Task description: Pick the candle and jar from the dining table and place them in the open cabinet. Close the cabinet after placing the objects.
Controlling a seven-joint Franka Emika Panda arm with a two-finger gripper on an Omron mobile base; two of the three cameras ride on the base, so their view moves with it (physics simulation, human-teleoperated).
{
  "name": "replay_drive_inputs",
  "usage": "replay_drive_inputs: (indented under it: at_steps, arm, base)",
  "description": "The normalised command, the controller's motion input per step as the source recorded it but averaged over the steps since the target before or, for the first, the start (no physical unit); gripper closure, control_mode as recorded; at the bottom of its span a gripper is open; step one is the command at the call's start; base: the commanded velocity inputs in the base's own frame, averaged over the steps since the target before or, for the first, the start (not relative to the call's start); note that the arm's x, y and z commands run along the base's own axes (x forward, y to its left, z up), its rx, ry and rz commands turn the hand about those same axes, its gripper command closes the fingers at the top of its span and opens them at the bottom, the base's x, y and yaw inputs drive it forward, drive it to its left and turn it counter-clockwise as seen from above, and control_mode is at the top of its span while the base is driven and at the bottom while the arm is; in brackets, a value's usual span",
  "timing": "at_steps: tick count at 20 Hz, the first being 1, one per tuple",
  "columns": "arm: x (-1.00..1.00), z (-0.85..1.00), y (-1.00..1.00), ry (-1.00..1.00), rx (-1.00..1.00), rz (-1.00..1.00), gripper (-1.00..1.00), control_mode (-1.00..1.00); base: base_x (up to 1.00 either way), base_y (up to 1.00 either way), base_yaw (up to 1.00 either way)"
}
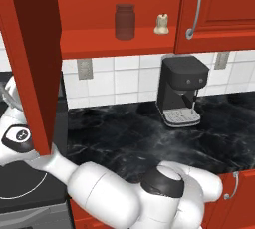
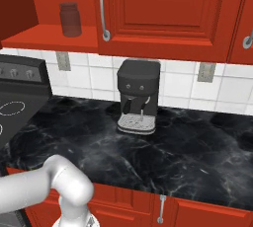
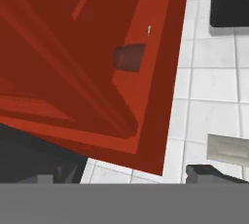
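My gripper is open and empty. The jar (image 1: 124,21) and candle (image 1: 161,24) stand on the cabinet (image 1: 114,41) shelf. The open door (image 1: 37,68) hangs at 9 o'clock from the jar, edge-on; closing it comes next, I judge.

We're in a home kitchen, folks: red panelled wall cupboards with curved silver handles (image 2: 103,7) up at twelve o'clock, white square-tiled backsplash (image 1: 127,78) with grey wall sockets (image 2: 63,60) below them, a black white-veined marble counter (image 2: 188,147) carrying a black espresso machine (image 1: 182,91), and a dark glass-top stove with knobs (image 2: 20,74) at nine o'clock.
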Motion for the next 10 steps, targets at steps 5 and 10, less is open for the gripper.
replay_drive_inputs:
  at_steps: [5, 10]
  arm:
    - [-0.04, 0.11, -0.09, 0.00, 0.00, -0.01, -1.00, -1.00]
    - [-0.03, 0.13, -0.21, -0.13, 0.01, -0.05, -1.00, -1.00]
  base:
    - [0.00, 0.00, 0.00]
    - [0.00, 0.00, 0.00]
